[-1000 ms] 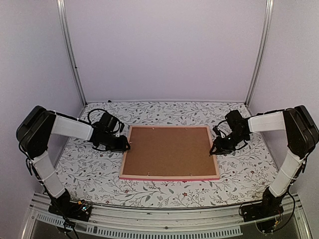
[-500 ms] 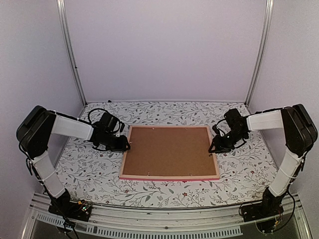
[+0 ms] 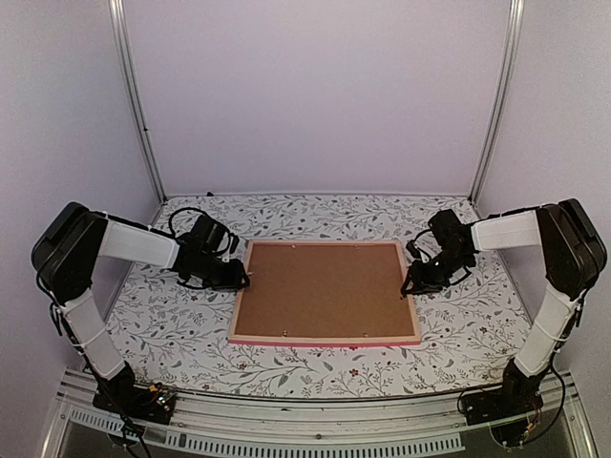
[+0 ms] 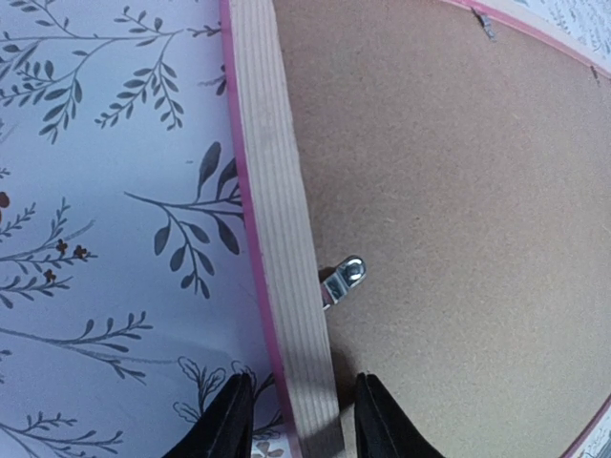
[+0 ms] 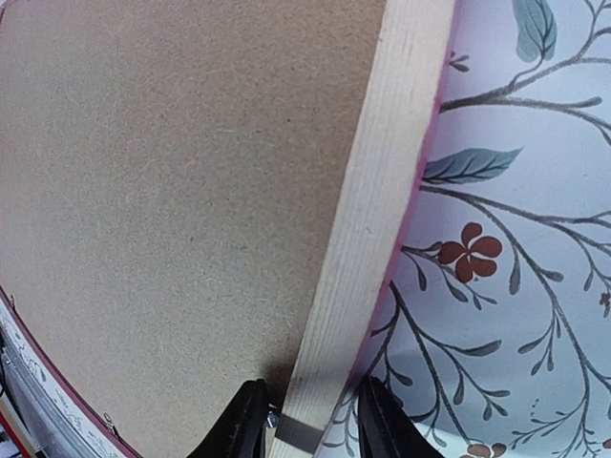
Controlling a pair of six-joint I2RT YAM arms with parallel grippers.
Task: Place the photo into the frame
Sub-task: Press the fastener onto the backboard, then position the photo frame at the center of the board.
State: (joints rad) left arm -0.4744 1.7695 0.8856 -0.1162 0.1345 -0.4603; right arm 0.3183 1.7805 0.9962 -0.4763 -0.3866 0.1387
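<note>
The pink frame [image 3: 325,339] lies face down on the flowered table, with a brown backing board [image 3: 325,286] filling it. The photo is hidden. My left gripper [image 3: 241,280] is low at the frame's left rail [image 4: 277,210]. In the left wrist view my left gripper [image 4: 301,410] is open astride that rail, with a narrow gap on each side. At the right rail [image 5: 382,191] sits my right gripper [image 3: 409,283]. In the right wrist view my right gripper [image 5: 312,415] is part open astride the rail, its fingers just clear of the wood.
A small metal clip [image 4: 346,277] sticks out from the left rail over the backing board [image 4: 449,191]. More clips line the board's edges. White walls and two metal posts [image 3: 134,105] enclose the flowered table [image 3: 172,324].
The right arm has edged slightly back along the right rail. The frame and the left arm have not moved.
</note>
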